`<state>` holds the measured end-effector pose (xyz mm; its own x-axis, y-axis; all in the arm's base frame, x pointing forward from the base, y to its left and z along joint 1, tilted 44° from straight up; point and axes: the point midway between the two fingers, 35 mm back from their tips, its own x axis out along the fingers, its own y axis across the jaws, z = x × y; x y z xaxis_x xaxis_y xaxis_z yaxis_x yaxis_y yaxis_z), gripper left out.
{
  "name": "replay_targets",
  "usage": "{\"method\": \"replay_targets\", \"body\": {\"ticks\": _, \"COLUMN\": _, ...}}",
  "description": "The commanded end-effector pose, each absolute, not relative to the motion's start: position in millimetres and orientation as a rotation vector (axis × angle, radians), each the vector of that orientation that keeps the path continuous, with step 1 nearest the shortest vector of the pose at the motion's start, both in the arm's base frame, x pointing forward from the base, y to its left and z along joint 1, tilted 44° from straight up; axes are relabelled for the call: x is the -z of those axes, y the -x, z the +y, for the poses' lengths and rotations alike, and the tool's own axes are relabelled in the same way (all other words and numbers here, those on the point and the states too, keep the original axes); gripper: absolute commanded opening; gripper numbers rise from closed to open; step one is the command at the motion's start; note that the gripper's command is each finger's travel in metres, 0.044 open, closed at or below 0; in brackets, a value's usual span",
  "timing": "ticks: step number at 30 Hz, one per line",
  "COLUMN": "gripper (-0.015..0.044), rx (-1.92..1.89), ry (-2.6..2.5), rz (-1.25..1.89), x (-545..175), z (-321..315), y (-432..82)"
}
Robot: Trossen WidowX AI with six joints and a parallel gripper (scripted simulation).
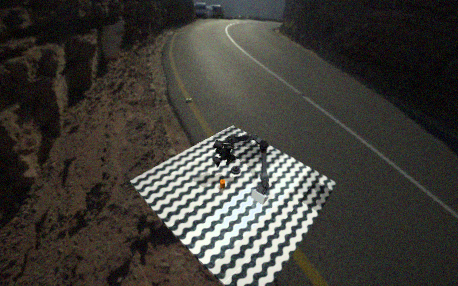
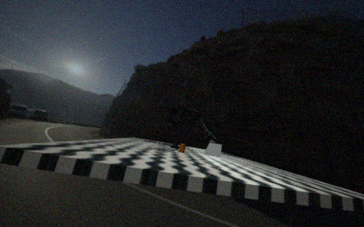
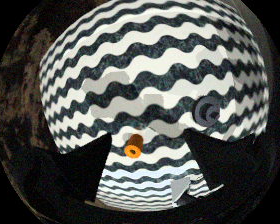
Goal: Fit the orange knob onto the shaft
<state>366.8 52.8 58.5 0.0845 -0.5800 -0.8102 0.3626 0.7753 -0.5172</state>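
Note:
The orange knob [image 1: 222, 183] [image 2: 182, 148] [image 3: 135, 144] stands upright on the striped table top, its hole showing in its top end in the wrist view. The round dark pedestal [image 1: 235, 170] [image 2: 175, 146] [image 3: 198, 112] stands apart from the knob, to its upper right in the wrist view. Its dark shaft [image 3: 211, 114] rises from the middle; the shaft's flat side cannot be made out. My gripper [image 1: 224, 161] [image 3: 148, 134] is open and empty, pointing down from well above the table. In the wrist view the knob shows between the two black fingers, far below them. In the exterior view the gripper is too dark to judge.
The arm's pale base block [image 1: 259, 195] [image 2: 214, 149] [image 3: 180, 191] stands on the wavy black and white table top [image 1: 245, 245] [image 2: 111, 160] [image 3: 161, 55]. The arm rises from the base and reaches over the pedestal side. A dark road and rocky slopes surround the table.

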Motion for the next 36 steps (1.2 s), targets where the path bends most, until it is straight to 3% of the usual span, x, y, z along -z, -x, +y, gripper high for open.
{"method": "replay_targets", "body": {"ticks": 1, "gripper": 0.044, "rx": 0.718, "ry": 0.333, "rz": 1.414, "x": -22.0, "z": 89.3, "y": -333.6}}
{"method": "replay_targets", "body": {"ticks": 5, "gripper": 0.044, "rx": 0.733, "ry": 0.43, "rz": 1.461, "x": -3.5, "z": 107.7, "y": -308.5}}
{"method": "replay_targets", "body": {"ticks": 36, "gripper": 0.044, "rx": 0.734, "ry": 0.431, "rz": 1.459, "x": 46.1, "z": 62.4, "y": -303.3}}
